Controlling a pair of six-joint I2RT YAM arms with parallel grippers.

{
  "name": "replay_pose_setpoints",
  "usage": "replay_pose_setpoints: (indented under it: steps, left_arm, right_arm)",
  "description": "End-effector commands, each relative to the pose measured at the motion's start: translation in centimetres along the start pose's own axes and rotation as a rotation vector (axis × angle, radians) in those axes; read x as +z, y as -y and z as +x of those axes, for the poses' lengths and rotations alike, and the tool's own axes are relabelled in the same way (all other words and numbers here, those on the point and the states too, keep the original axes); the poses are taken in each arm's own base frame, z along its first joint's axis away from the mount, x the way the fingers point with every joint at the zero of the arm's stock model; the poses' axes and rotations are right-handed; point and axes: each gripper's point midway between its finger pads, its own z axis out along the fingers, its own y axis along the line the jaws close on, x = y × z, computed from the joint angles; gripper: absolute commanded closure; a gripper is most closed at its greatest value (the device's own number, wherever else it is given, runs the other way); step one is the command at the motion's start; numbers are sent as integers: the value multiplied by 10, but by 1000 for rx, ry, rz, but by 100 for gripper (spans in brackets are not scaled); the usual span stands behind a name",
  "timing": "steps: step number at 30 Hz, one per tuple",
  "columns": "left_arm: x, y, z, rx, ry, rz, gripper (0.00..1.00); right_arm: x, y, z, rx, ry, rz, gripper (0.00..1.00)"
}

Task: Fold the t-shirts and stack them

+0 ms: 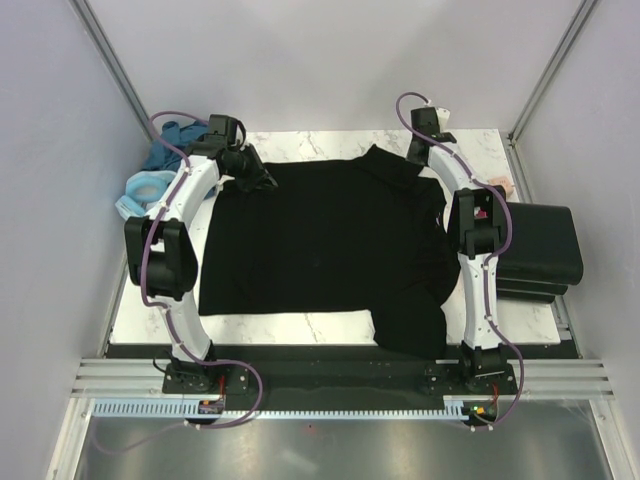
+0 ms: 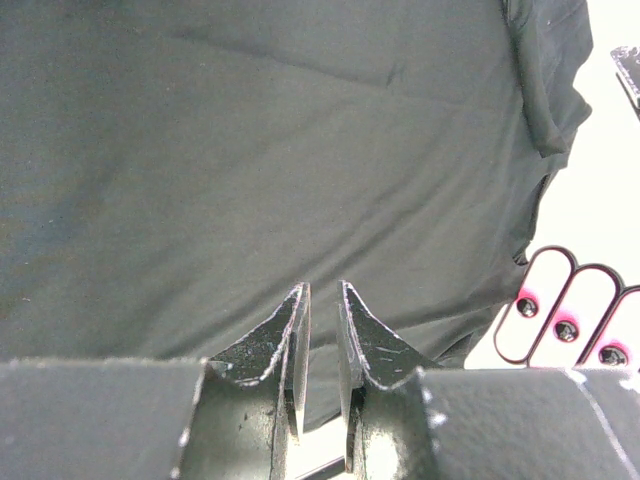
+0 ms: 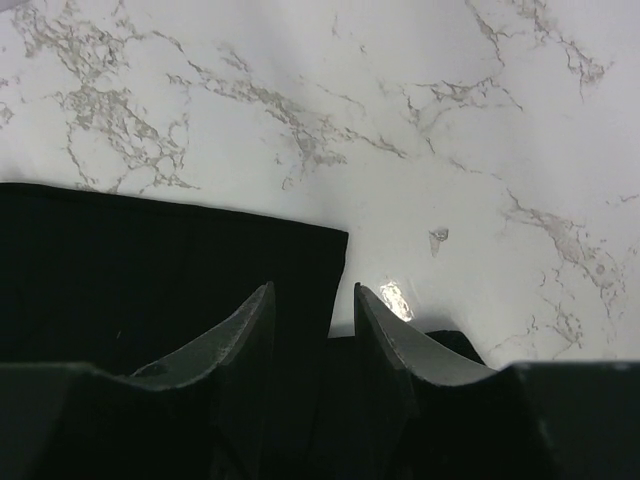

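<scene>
A black t-shirt (image 1: 320,240) lies spread flat across the marble table (image 1: 300,325), one sleeve hanging toward the front right. My left gripper (image 1: 268,182) hovers over its back left hem corner. In the left wrist view the gripper (image 2: 322,288) shows a narrow gap with nothing in it, and the shirt (image 2: 280,150) fills the frame beyond. My right gripper (image 1: 412,162) is at the back right, near the collar. In the right wrist view its jaws (image 3: 312,288) stand apart over a straight edge of the black cloth (image 3: 150,260), gripping nothing.
A stack of folded black shirts (image 1: 540,250) sits at the right edge. Crumpled teal (image 1: 165,150) and light blue (image 1: 140,190) shirts lie at the back left. A small pinkish block (image 1: 497,186) rests behind the stack. Bare marble (image 3: 450,120) lies beyond the right gripper.
</scene>
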Motion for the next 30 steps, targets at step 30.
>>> replay_pose_setpoints:
  steps: [30]
  left_arm:
    - [13,-8,-6,44,-5,-7,78]
  right_arm:
    - [26,-2,5,-50,6,101,56]
